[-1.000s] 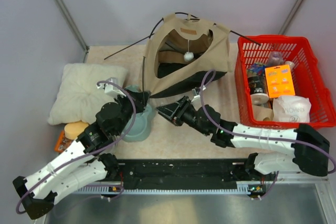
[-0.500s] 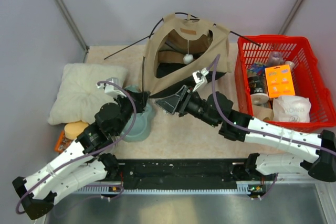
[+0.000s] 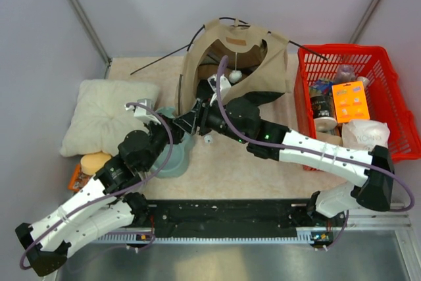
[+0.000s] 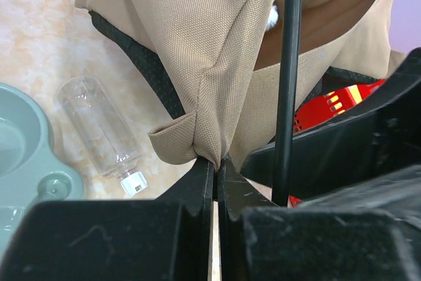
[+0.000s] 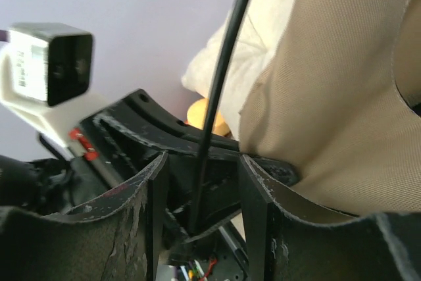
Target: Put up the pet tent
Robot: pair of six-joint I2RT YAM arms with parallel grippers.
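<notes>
The pet tent (image 3: 271, 70) stands at the table's far middle, left of a red basket (image 3: 395, 106). The left wrist view shows the left gripper (image 4: 215, 169) pressed together on a folded corner of the tent's tan fabric. The right wrist view shows the right gripper (image 5: 200, 195) spread around a thin black pole (image 5: 220, 77). The tent's brown patch (image 3: 235, 39) is too small to read. From above, the right arm stretches leftward across the table to the tent's near left corner.

High rear overview — two wrist close-ups, pet tent (image 3: 273, 64) corner common to all.
</notes>
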